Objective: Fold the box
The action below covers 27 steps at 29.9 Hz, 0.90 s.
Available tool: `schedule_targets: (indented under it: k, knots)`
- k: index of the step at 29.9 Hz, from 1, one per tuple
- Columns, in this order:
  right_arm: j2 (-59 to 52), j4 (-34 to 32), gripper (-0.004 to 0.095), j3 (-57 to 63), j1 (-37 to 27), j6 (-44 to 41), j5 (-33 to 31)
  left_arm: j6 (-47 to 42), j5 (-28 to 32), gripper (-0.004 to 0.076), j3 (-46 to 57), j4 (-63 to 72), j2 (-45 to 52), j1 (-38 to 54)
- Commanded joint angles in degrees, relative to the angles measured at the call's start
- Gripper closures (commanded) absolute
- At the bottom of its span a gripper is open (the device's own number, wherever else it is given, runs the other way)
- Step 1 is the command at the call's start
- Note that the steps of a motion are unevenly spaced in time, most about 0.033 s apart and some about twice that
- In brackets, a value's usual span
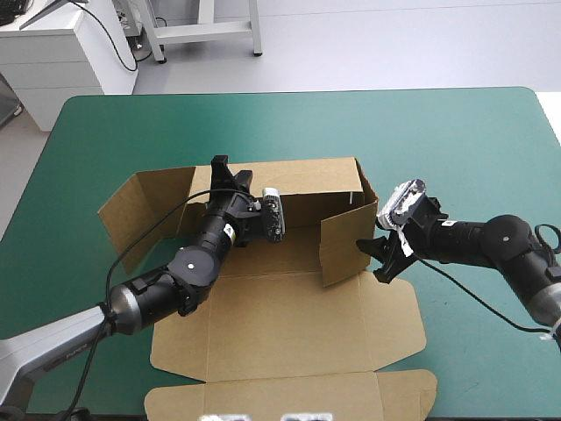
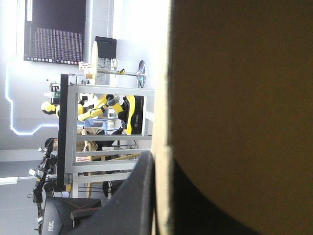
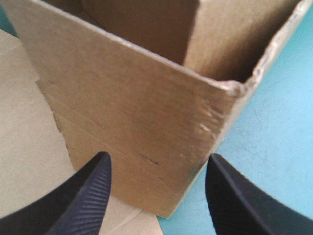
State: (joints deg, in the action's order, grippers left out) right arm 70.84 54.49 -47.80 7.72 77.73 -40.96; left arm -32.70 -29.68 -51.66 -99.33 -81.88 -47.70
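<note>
The bench point(image 1: 456, 132), under a teal-green cover, fills most of the frame, with its far edge near the top and rounded corners at upper left and upper right. A brown box point(image 1: 289, 307) rests on it at centre. The walls stand raised in the box's upper half, and flat board with flaps spreads toward the bottom edge.

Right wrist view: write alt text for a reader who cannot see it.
A raised corner of the brown box stands just ahead of the open right claw, its black fingers spread to either side. The teal-green cover shows beside it.
</note>
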Motion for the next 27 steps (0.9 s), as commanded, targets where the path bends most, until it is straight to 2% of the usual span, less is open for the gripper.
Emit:
schedule_targets:
  k: [1,6,9,16,18,23,25,27]
  knots:
    - [-0.9,5.3,0.0334,-1.7,0.2,4.4,-1.3,-0.5,0.1,0.0731,-1.7,-3.1,1.6,-0.1]
    - [1.1,10.7,0.0211,-1.7,3.4,9.6,1.7,-0.4,0.3,0.0731,-1.7,-3.1,1.6,-0.1]
    - [1.8,10.3,0.0207,-1.7,6.9,9.4,6.5,-0.4,0.2,0.0731,-1.7,-3.1,1.6,-0.1]
    - [3.3,9.9,0.0208,-1.7,13.0,4.5,23.2,-0.4,0.3,0.0724,-1.7,-1.7,1.6,-0.1]
    - [4.1,10.3,0.0208,-1.7,13.8,4.2,25.7,-0.4,0.9,0.0724,-1.7,-1.5,1.6,-0.1]
    - [5.7,10.5,0.0217,-1.8,14.1,3.7,25.6,-0.4,3.2,0.0724,-1.7,0.5,1.6,-0.1]
    - [5.8,10.5,0.0270,-1.8,14.1,3.6,24.8,-0.4,3.0,0.0724,-1.7,1.3,1.6,-0.1]
    - [5.8,10.7,0.0377,-1.8,14.1,3.2,23.7,-0.2,3.0,0.0724,-1.7,2.7,1.6,-0.1]
